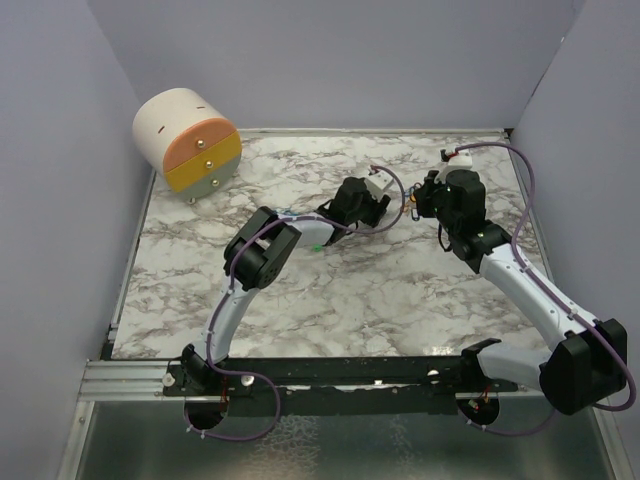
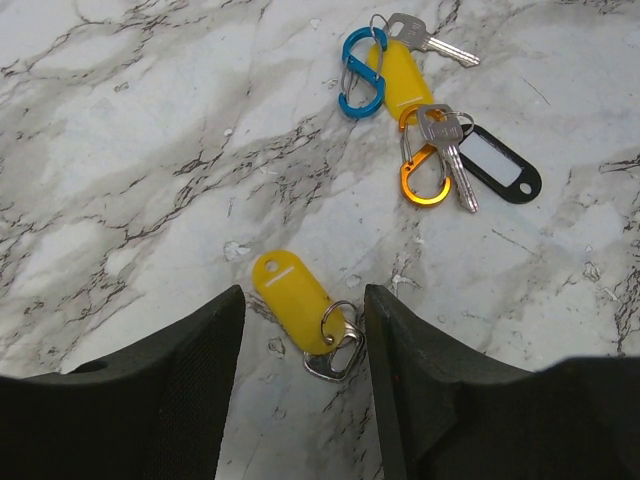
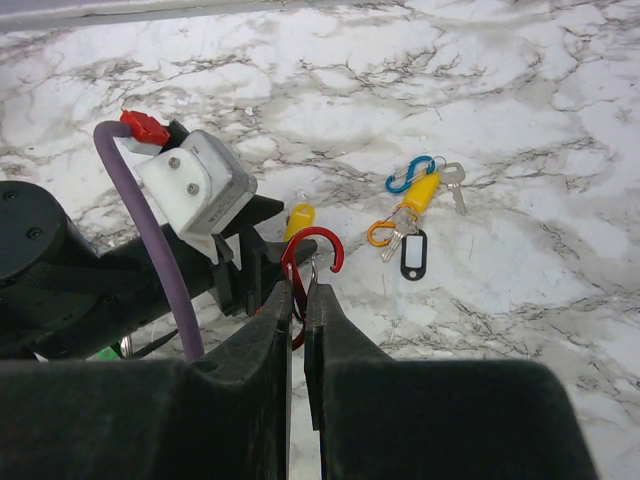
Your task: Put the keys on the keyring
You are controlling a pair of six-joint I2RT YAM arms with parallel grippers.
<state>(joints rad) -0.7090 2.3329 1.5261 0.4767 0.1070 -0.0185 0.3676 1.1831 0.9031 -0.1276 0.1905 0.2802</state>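
From above, the left gripper (image 1: pixel 378 210) and right gripper (image 1: pixel 413 204) meet near the middle of the marble table (image 1: pixel 330 300), a little toward its far side. One round drawer unit (image 1: pixel 188 141) sits at the far left corner. The keys are too small to make out here.

Left wrist view: the fingers (image 2: pixel 170 390) stand spread. Between them lies one yellow tag (image 2: pixel 288 293) with a ring and a silver clip (image 2: pixel 335 362). Farther off to the right is a cluster: a second yellow tag (image 2: pixel 402 78), one black tag (image 2: pixel 500 160), two metal keys (image 2: pixel 455 165), one blue carabiner (image 2: pixel 358 75) and one orange carabiner (image 2: pixel 421 198).

Right wrist view: the fingers (image 3: pixel 340 360) are pressed together on one red carabiner (image 3: pixel 305 236). The same cluster lies to the right.
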